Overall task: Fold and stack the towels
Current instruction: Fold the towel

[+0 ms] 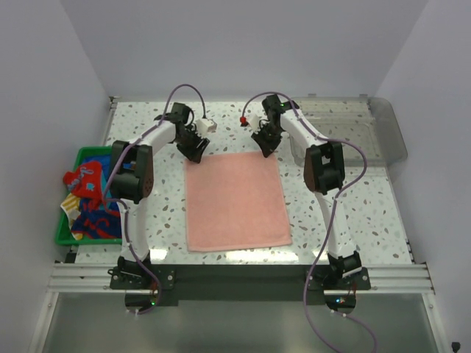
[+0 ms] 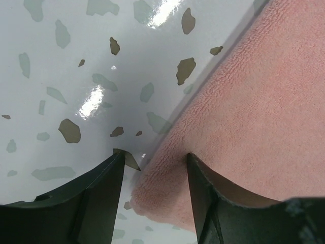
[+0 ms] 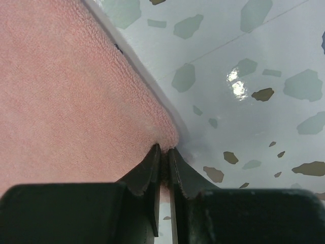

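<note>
In the view from above, the salmon pink towel [image 1: 235, 200] lies flat in the middle of the speckled table [image 1: 353, 206]. The left gripper [image 1: 196, 151] and the right gripper [image 1: 265, 144] each stand at one of its upper corners. At the left edge of the picture a green plastic basket [image 1: 88, 152] holds a heap of towels [image 1: 92, 209], blue, red and yellowish. A clear plastic tray [image 1: 383, 132] sits at the upper right. The basket is well apart from the flat towel, but the tray is close beside it.

In the left wrist view, the left gripper [image 2: 155, 162] is spread. One dark finger [image 2: 101, 195] is over the glossy table and the other is over the fluffy towel [image 2: 254, 117], whose rounded corner lies between them.

In the right wrist view, the right gripper [image 3: 163, 152] is clenched on the corner of the towel [image 3: 66, 96], with a thin fold of pile pinched between its fingers.
</note>
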Controlling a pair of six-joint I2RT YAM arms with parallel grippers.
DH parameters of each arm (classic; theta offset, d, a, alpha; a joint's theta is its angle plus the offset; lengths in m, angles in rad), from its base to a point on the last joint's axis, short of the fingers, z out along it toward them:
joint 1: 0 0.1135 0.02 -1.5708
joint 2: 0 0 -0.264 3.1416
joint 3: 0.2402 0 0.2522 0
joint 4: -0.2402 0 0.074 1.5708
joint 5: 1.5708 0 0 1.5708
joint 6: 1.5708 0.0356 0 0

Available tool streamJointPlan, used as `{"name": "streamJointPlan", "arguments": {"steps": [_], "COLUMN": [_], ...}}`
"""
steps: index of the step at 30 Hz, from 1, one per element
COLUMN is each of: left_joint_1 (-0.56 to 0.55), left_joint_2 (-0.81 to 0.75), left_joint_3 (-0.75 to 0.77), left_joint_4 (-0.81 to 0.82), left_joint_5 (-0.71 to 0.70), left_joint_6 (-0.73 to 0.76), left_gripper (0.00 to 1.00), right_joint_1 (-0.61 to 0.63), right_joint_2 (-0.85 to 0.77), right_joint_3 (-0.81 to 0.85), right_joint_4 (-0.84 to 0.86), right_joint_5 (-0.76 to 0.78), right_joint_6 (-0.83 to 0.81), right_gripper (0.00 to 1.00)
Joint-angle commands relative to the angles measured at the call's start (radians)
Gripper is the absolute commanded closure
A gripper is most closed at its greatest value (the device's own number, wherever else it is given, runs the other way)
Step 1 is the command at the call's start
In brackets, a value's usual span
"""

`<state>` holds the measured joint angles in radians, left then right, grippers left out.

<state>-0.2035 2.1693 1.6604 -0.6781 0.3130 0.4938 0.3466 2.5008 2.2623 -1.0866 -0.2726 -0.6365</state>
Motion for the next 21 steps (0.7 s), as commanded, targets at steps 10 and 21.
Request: {"name": "streamJointPlan", "arguments": {"steps": [10,21], "left_joint_1": [0.029,0.035], "left_joint_2": [0.003,0.030], "left_joint_3": [-0.045,-0.057], "left_joint_4": [-0.069,-0.132], "left_joint_5": [-0.074,-0.130], "left_joint_6": [0.017,0.025], "left_gripper": [0.43,0.56], "right_joint_1": [-0.003,-0.001], "right_joint_2": [0.009,0.009], "right_joint_3": [-0.040,-0.040], "right_joint_4": [-0.013,0.004], "right_joint_5": [0.032,0.050], "right_joint_6": [0.006,0.017], "right_gripper": [0.95,0.99]}}
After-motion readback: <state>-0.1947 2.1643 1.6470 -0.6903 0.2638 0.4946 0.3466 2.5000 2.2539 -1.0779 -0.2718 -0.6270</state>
